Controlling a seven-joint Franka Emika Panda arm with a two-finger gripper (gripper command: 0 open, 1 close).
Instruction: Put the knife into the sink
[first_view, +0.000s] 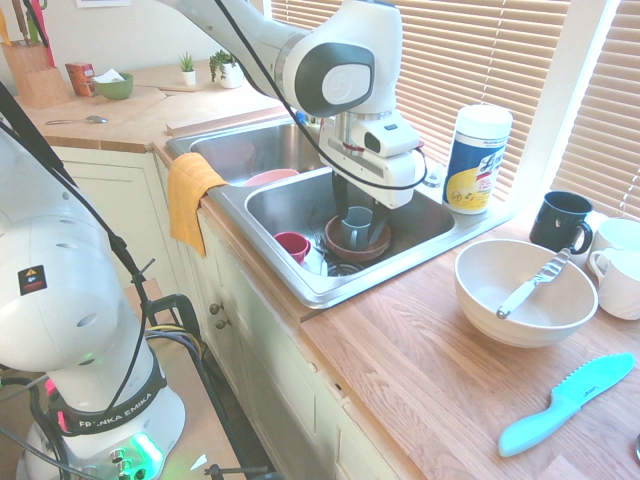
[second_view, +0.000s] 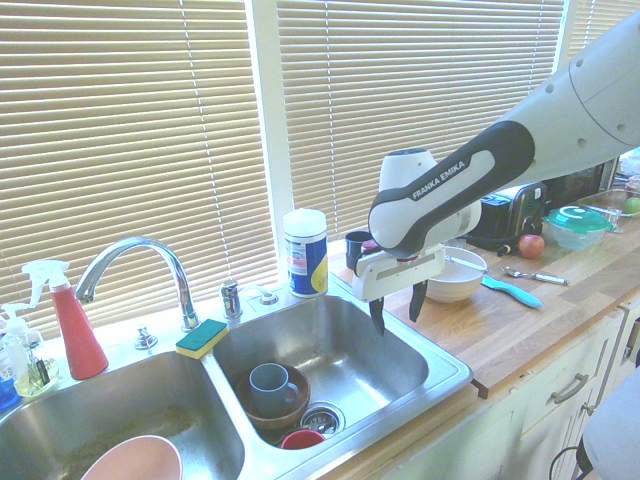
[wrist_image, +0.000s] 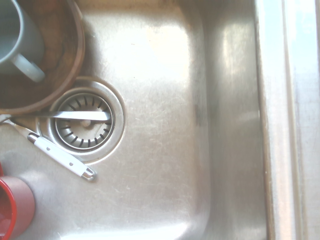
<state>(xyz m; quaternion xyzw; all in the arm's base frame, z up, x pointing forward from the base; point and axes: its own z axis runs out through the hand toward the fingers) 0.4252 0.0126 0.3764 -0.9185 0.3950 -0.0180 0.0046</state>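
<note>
Wrist view: knife (wrist_image: 82, 115) lies over drain (wrist_image: 75, 134), near sink's (wrist_image: 155, 135) front edge. Gripper (second_view: 396, 322) above sink, jaws open, empty.

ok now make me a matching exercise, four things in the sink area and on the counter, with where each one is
1. blue-grey mug
2. green and yellow sponge
3. teal knife
4. orange cloth

A. on the wooden counter
B. inside the brown bowl
C. draped over the sink's front edge
D. beside the faucet

1-B, 2-D, 3-A, 4-C
</note>
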